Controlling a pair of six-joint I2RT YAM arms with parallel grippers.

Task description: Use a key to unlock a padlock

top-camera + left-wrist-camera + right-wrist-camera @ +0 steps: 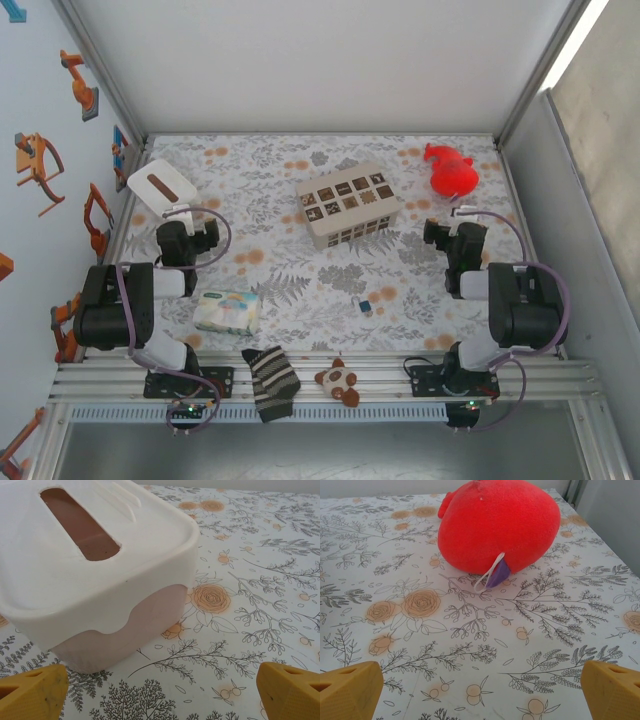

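Note:
The padlock (365, 305), a tiny bluish block with a thin grey shackle, lies on the flowered tablecloth (300, 290) near the front centre, between the two arms. I cannot make out the key at this size. My left gripper (187, 225) stands at the left, far from the padlock. Its yellow fingertips (32, 692) are spread wide over bare cloth in front of a white tissue box (85, 565). My right gripper (457, 232) stands at the right, also open. Its fingertips (612, 690) are wide apart on bare cloth short of a red plush toy (500, 525).
A cream box with brown squares (348, 205) sits at the back centre. A tissue pack (227, 312) lies front left. A striped sock (270, 380) and a small plush bear (338, 380) rest on the front rail. Walls close in both sides.

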